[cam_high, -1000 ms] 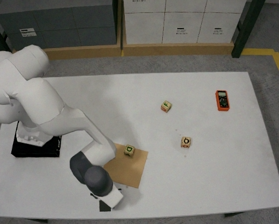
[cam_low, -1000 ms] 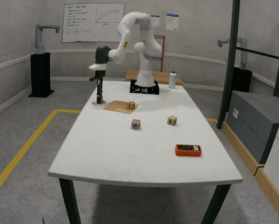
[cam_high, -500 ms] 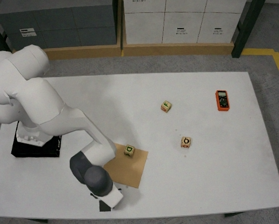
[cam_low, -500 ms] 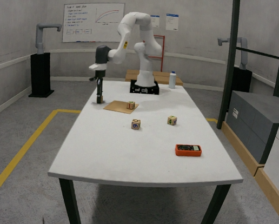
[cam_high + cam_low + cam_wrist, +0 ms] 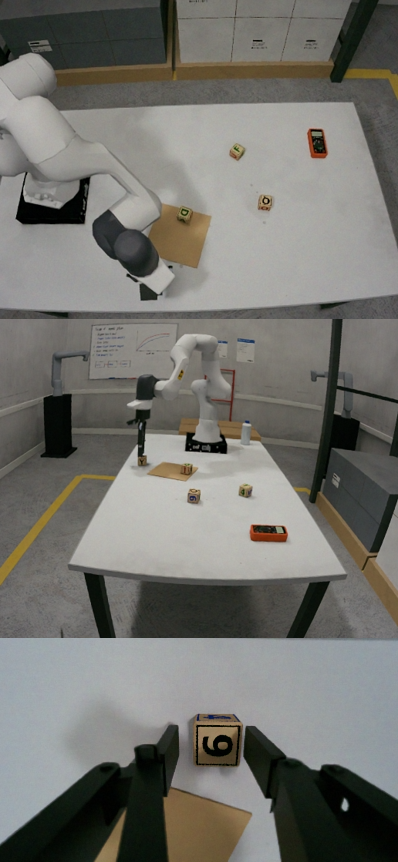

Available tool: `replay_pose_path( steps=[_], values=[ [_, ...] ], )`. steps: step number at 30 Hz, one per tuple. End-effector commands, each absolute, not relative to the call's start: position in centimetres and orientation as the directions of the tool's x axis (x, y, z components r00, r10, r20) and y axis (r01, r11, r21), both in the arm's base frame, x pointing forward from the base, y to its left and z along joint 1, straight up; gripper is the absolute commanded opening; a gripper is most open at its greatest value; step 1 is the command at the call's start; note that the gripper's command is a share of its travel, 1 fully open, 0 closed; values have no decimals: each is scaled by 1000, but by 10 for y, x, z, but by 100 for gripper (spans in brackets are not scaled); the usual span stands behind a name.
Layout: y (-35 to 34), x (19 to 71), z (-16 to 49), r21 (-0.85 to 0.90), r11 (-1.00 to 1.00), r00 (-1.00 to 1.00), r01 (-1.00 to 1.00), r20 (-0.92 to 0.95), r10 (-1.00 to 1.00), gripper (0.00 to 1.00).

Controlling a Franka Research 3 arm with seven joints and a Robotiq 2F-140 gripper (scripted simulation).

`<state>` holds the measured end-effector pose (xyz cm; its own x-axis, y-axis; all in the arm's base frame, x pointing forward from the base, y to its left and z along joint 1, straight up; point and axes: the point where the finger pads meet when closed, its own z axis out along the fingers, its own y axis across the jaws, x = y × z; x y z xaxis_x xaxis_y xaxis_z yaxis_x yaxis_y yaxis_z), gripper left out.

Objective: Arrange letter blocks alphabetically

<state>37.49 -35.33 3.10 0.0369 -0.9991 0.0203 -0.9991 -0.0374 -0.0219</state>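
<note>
Number block, a black figure on its top face, sits on the white table, off the brown mat on its right side as seen from the robot's base. The gripper straddles it with fingers parted and pinching nothing: in the wrist view a gap shows along one side of the cube, while the other finger stands just beside the opposite face. That relation governs the coming move, which likely calls for a straight lift, since any sideways drift could nudge the cube toward the mat, where this fourth block must not end. Equal-sided, it offers no long axis to follow. On the mat, toward its left side from the base, rests the D block, apparently a fitting start for the row. Beyond the mat and well to its left lies the F block; also beyond it, less far left, is the round-letter block, its mark an O or a Q. Both appear to remain for placing, in that order, to the right of the D.
</note>
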Motion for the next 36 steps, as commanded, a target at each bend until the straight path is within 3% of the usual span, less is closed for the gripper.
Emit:
replay_pose_path(
  steps=[1,13,14,36],
  values=[
    [-348,370,48,-4,-20,20,-1000,7,-1000,44],
    [-348,370,69,-4,-20,20,-1000,7,-1000,44],
    [-348,370,69,-4,-20,20,-1000,7,-1000,100],
    [-342,381,69,1,-79,79,-997,8,-997,100]
  ],
)
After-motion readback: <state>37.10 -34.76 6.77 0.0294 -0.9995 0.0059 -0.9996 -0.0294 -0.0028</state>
